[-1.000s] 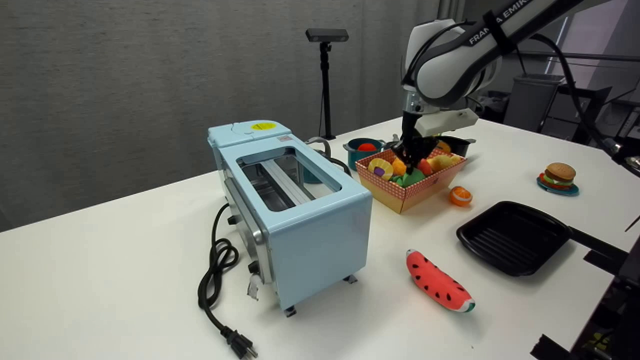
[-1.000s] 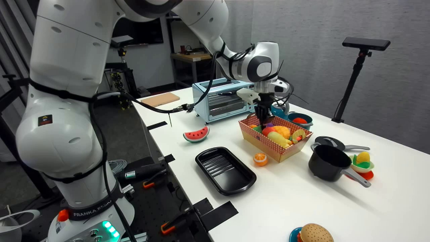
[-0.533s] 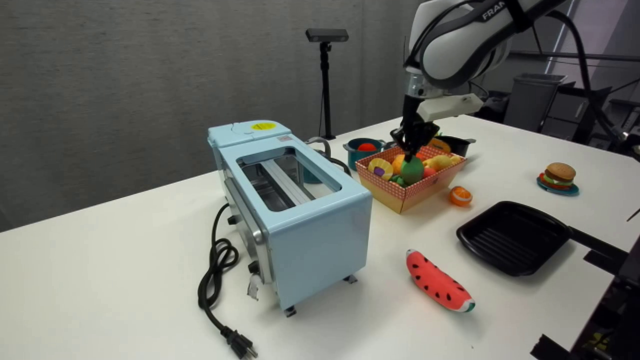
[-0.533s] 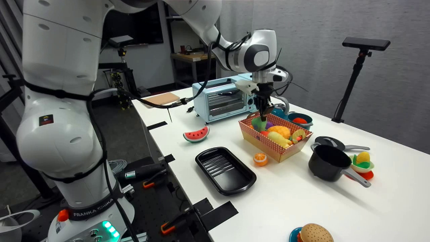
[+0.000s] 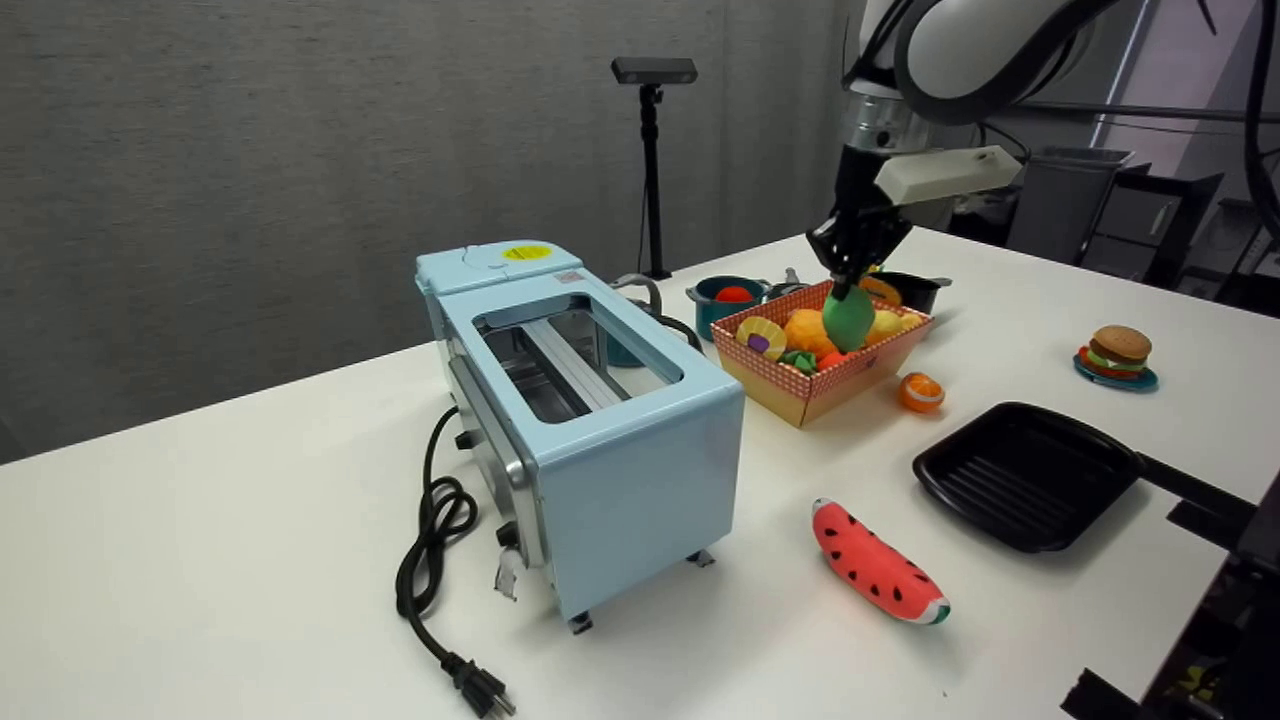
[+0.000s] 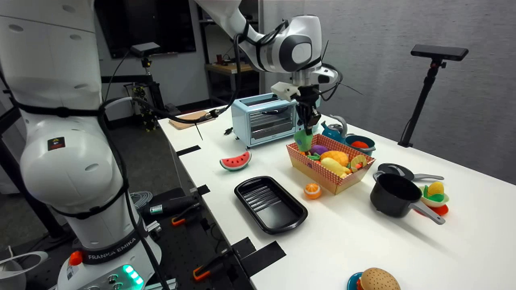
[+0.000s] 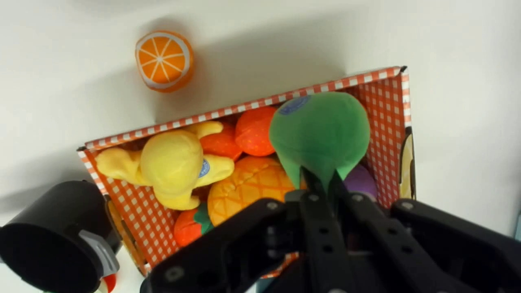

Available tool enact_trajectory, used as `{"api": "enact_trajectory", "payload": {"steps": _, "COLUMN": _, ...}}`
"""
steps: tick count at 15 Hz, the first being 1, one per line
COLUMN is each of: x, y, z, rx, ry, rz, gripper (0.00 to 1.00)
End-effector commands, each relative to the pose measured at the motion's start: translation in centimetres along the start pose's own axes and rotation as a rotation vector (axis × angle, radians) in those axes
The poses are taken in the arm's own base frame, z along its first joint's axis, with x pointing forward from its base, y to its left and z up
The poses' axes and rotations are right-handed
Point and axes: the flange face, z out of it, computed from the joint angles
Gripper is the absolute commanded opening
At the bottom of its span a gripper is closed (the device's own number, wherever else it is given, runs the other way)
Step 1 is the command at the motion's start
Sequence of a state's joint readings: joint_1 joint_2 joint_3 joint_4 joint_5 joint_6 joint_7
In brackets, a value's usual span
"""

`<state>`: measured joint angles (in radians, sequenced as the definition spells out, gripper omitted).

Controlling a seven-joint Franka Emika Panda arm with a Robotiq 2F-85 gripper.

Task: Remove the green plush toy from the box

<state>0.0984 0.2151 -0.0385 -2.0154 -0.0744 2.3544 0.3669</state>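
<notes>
Pincer (image 7: 319,173) clamped on green plush toy (image 7: 321,126), toy hanging beneath it, over the tan box (image 5: 770,390)

All views share the box (image 6: 316,175), the wrist view nearest, looking down.

Room beside box (image 5: 845,383) (orange (image 5: 920,392) in way)

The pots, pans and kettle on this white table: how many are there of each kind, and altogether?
Pots: 2 (black saucepan, teal pot)
Pans: 2 (black grill pan, dark frying pan, partly hidden)
Kettles: 1 (blue-green kettle)
Total: 5
</notes>
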Motion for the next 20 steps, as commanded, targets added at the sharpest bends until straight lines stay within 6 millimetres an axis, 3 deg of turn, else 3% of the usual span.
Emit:
{"api": "enact_trajectory", "payload": {"steps": 1, "x": -2.9, "y": 0.9, "z": -1.4, "rx": -0.003, "ry": 0.009, "rz": 0.018, "gripper": 0.02}}
{"api": "enact_trajectory", "payload": {"steps": 8, "x": -5.7, "y": 2.4, "z": -1.9, "rx": -0.010, "ry": -0.008, "rz": 0.020, "gripper": 0.02}}
{"api": "enact_trajectory", "payload": {"steps": 17, "x": -7.7, "y": 3.4, "z": -1.3, "rx": -0.009, "ry": -0.038, "rz": 0.017, "gripper": 0.02}}
{"api": "enact_trajectory", "payload": {"steps": 18, "x": -7.9, "y": 3.4, "z": -1.2, "rx": -0.012, "ry": -0.043, "rz": 0.017, "gripper": 0.08}}
{"api": "enact_trajectory", "payload": {"steps": 19, "x": -8.1, "y": 3.4, "z": -1.0, "rx": -0.012, "ry": -0.046, "rz": 0.018, "gripper": 0.24}}
{"api": "enact_trajectory", "payload": {"steps": 20, "x": -8.2, "y": 3.4, "z": -0.9, "rx": -0.015, "ry": -0.053, "rz": 0.016, "gripper": 0.33}}
